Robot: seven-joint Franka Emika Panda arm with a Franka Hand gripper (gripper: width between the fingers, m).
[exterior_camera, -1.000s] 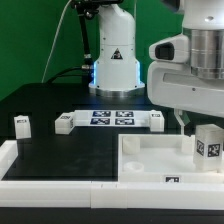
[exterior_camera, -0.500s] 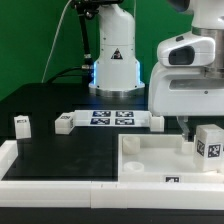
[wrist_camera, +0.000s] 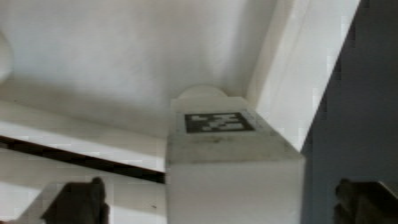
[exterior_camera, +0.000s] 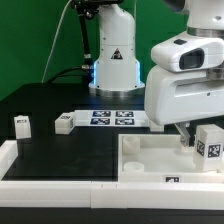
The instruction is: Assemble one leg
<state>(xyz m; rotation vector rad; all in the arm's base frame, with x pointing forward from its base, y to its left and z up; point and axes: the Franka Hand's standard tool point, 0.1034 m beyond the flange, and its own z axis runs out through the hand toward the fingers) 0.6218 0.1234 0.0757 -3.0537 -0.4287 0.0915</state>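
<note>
The leg (exterior_camera: 208,142) is a small white post with a square marker tag. It stands upright in the right corner of the white tray-like tabletop (exterior_camera: 150,160). My gripper (exterior_camera: 188,130) hangs low over that corner, close to the leg. In the wrist view the leg (wrist_camera: 222,150) rises between my two dark fingertips (wrist_camera: 80,200), with its tag facing the camera. A gap shows on each side, so the gripper (wrist_camera: 222,205) is open and straddles the leg without gripping it.
Three more small white legs stand on the black table: one at the far left (exterior_camera: 21,125), and one at each end (exterior_camera: 64,122) (exterior_camera: 157,120) of the marker board (exterior_camera: 110,118). A white raised border (exterior_camera: 60,185) runs along the front. The robot base (exterior_camera: 113,60) stands behind.
My hand has turned in place, still over the tray corner. The leg and the other parts have not moved.
</note>
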